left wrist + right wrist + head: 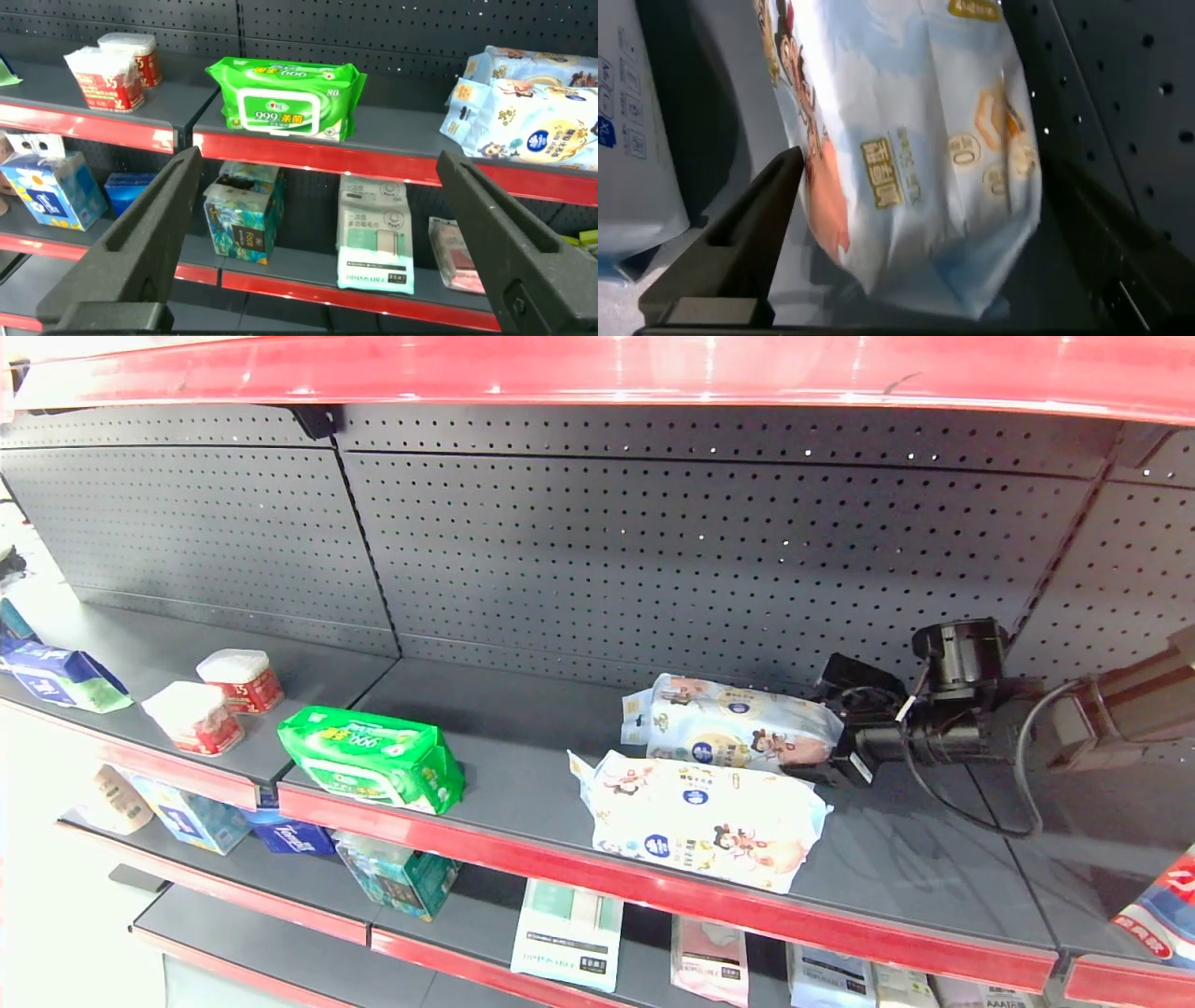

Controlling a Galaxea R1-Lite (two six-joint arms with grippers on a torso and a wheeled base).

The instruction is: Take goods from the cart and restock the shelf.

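R gripper [828, 747] open astride rear pack [742, 723]; L gripper [318, 157] open too.
Rear pack lies flat on shelf [523, 728], well right of green pack [373, 758]; front pack [705, 821] just before it; R fingers spread round its end farthest from green pack; L gripper low, before green pack.

backing: dark perforated panel [653, 541] | top edge: glossy red trim [597, 369]

Left end effector [318, 159], right end effector [924, 168]; splayed.
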